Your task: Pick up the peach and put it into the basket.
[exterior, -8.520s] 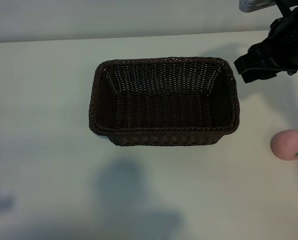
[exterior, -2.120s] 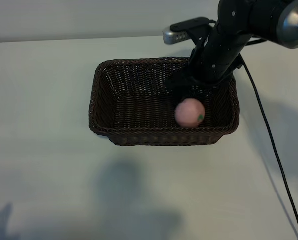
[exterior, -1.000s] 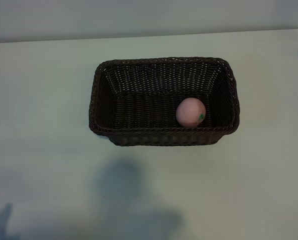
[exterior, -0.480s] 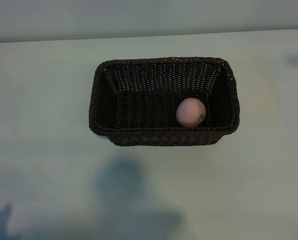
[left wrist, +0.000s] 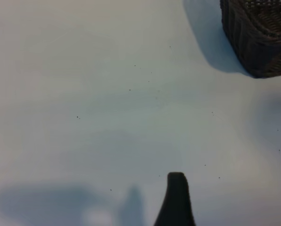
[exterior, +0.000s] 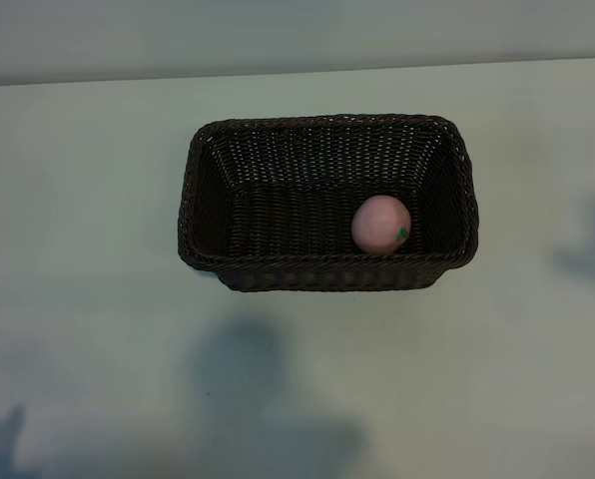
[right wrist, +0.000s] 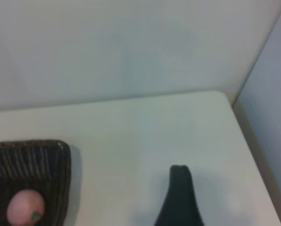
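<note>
The pink peach lies inside the dark brown woven basket, near its right front corner, with its green leaf mark to the right. Neither arm shows in the exterior view. In the left wrist view, one dark finger of my left gripper hangs over bare table, with a corner of the basket well off from it. In the right wrist view, one dark finger of my right gripper hovers over the table beside the basket, where the peach shows. Both grippers are open and hold nothing.
The basket stands mid-table on a pale tabletop. A light wall runs along the back. The table's edge meets a side panel close to my right gripper. Faint arm shadows lie along the front and right.
The peach has moved from the table into the basket, and the basket has stayed where it was. A faint shadow at the table's right side has slid from the back toward the front.
</note>
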### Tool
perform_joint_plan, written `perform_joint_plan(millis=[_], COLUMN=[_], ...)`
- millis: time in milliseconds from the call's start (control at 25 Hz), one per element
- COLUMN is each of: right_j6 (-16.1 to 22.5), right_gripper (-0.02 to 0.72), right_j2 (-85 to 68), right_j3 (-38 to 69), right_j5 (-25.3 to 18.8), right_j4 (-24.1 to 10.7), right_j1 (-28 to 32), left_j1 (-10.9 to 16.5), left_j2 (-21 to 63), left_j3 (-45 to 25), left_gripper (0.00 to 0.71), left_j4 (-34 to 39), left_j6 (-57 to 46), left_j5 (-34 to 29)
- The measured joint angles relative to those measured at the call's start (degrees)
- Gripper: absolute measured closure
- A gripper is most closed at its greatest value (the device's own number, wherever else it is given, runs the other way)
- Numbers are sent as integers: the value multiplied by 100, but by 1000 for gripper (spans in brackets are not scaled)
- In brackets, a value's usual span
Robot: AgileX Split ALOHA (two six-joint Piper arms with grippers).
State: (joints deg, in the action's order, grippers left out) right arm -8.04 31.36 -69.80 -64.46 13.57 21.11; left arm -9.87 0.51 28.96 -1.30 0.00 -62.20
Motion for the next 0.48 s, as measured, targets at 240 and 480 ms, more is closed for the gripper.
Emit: perform_joint_plan(millis=[240,480], right_j6=[6,31], right_gripper=[154,154], right_j2=[-1311,-2497], right_j3=[992,1865], right_j5=[417,640], right_j4=[-9,-118], right_j1=[-452,-575], left_j1=[0,0], left_j2=[0,0], left_j3=[0,0], left_gripper=[117,117], left_j4=[0,0], left_j6=[0,0], left_j5=[0,0])
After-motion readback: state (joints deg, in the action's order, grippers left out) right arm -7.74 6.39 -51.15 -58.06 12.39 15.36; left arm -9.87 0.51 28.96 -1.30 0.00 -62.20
